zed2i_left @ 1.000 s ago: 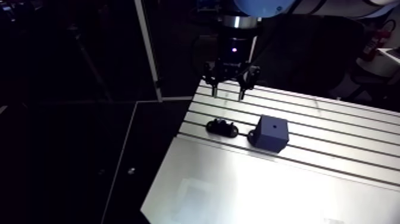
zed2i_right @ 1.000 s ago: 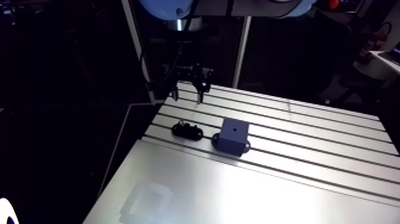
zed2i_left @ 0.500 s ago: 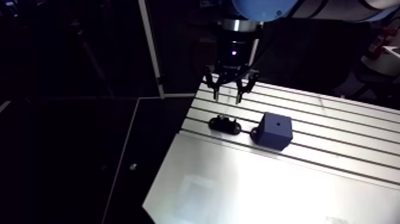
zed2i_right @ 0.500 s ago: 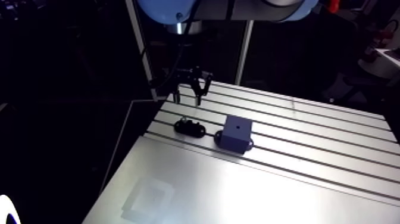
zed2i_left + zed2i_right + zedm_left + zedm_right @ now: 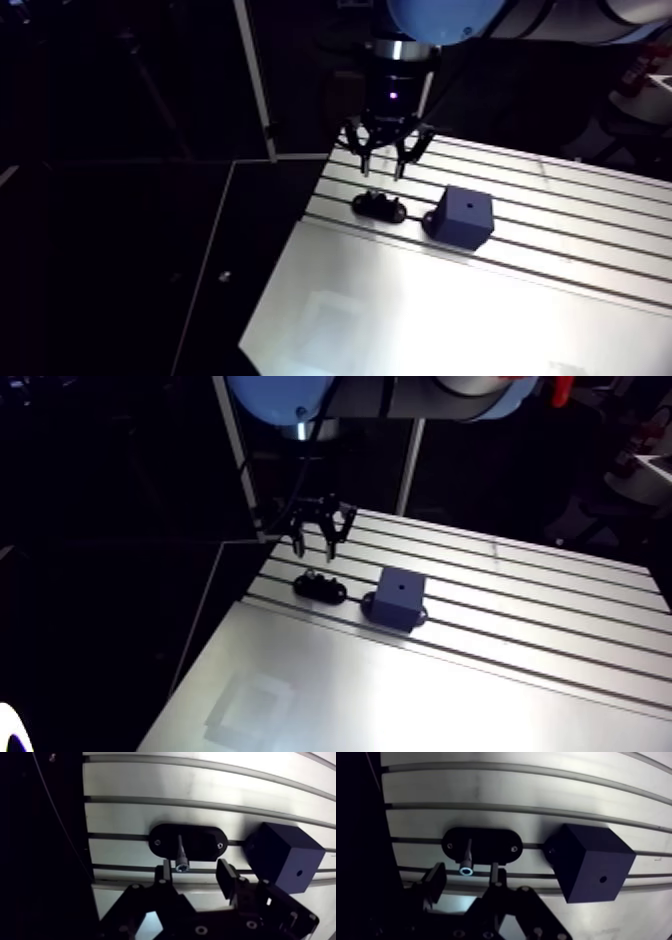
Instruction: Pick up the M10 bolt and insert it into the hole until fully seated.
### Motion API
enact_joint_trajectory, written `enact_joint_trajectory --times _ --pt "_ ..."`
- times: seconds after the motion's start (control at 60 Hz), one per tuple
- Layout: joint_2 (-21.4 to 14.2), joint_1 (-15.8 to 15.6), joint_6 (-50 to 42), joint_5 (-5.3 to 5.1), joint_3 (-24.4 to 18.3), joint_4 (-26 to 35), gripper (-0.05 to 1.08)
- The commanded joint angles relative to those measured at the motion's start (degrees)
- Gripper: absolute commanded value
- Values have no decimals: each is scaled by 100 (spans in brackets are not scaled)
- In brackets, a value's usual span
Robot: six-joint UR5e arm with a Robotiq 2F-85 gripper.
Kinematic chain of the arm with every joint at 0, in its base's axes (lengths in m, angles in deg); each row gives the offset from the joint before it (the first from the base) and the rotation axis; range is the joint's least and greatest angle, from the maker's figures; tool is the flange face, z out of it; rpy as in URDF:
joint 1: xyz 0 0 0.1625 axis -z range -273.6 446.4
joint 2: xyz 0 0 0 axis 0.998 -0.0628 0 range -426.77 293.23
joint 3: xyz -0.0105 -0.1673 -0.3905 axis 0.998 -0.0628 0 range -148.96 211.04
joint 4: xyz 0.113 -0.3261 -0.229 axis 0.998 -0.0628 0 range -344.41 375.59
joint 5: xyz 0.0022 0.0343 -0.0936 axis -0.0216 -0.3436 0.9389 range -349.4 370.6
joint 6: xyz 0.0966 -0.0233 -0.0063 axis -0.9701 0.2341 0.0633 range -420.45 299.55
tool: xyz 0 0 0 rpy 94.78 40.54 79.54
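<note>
The M10 bolt [image 5: 181,858] stands upright in a black oval holder [image 5: 200,842] on the slotted table, with its socket head toward the wrist camera. My gripper [image 5: 194,876] hangs just above it, open. The bolt head lies between the fingers [image 5: 226,877], nearer one of them, and neither touches it. Beside the holder sits a dark cube block [image 5: 283,854] with a small hole [image 5: 299,872] in its top face. In the arm view the gripper [image 5: 381,172] hovers right over the holder [image 5: 378,207], and the block [image 5: 461,217] is to its right.
The slotted aluminium table [image 5: 560,190] ends at an edge [image 5: 300,215] close to the holder's left, with dark floor beyond. A smooth plate [image 5: 420,310] covers the table's near part.
The gripper has come down and closer to the holder, and its fingers look nearer together. The bolt, holder and block have not moved.
</note>
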Motion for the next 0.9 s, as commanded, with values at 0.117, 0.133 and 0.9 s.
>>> enact_joint_trajectory --times 0.117,0.133,0.9 --pt "21 -36 23 -10 77 -3 45" --pt "29 -30 32 -11 85 -3 45" --pt "162 -38 51 -2 96 -12 47"
